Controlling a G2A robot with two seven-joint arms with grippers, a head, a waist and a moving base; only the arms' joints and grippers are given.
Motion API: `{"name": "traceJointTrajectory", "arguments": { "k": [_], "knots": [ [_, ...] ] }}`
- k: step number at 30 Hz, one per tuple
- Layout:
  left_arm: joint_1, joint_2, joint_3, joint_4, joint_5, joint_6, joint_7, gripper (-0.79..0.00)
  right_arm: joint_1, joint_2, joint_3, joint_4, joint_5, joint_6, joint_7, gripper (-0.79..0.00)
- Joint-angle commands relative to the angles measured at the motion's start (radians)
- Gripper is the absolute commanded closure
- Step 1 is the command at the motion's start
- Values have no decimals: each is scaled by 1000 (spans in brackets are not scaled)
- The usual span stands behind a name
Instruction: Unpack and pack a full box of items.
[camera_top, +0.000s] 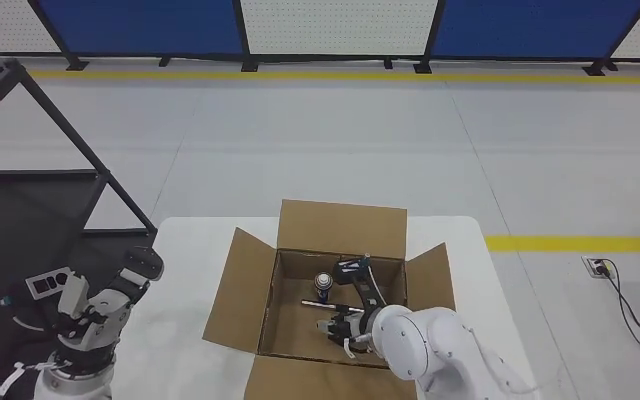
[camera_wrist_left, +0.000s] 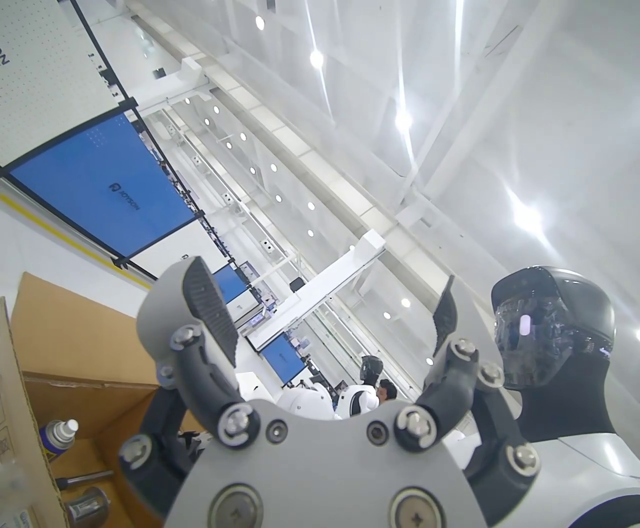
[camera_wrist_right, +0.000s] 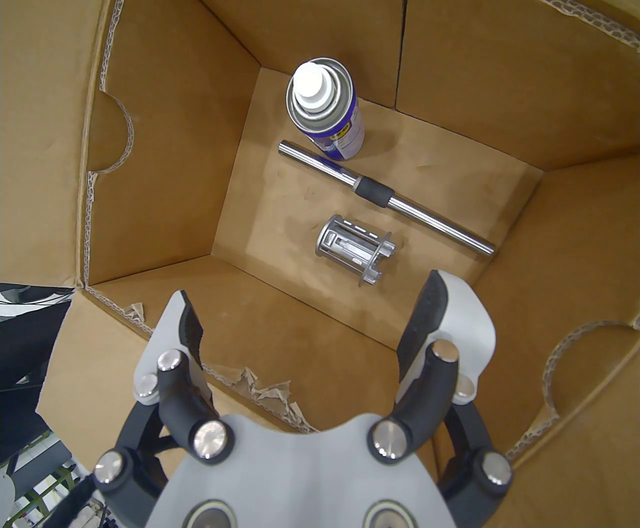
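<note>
While right gripper gapes, metal spool beneath

Your box sits open; the spray can stands inside at eleven o'clock, the left gripper outside at nine.

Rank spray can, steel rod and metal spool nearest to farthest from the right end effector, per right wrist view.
1. Metal spool, just beyond the right end effector.
2. Steel rod, lying behind the spool.
3. Spray can, upright beyond the rod.
</note>
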Motion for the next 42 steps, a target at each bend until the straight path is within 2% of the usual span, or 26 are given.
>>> {"name": "traceJointTrajectory", "arguments": {
  "k": [1,5,25,28,32,33,34,37,42],
  "knots": [
    [-1,0,-1,2,-2,-2,0,-785,-14,0,-1,20,-2,-18,-22,-785],
    [1,-1,-5,6,-10,-6,-2,-785,10,-9,-20,77,-8,-17,20,-785],
    [-20,-3,4,22,-3,7,-6,-785,136,-76,-106,332,35,-25,29,-785],
    [-21,-4,5,23,-1,6,-5,-785,146,-83,-114,358,35,-23,27,-653],
    [-21,-5,6,23,0,5,-5,-785,152,-90,-119,380,34,-21,25,-548],
    [-21,-5,6,23,0,5,-5,-785,153,-92,-119,387,32,-18,22,-489],
    [-21,-5,6,23,0,5,-5,-785,153,-93,-118,392,30,-15,19,-382],
    [-22,-5,6,22,3,6,-6,-785,150,-95,-112,399,25,-11,15,-348],
    [-23,-5,7,17,6,11,-10,-785,135,-94,-95,395,4,-7,11,-342]
  ]
}}
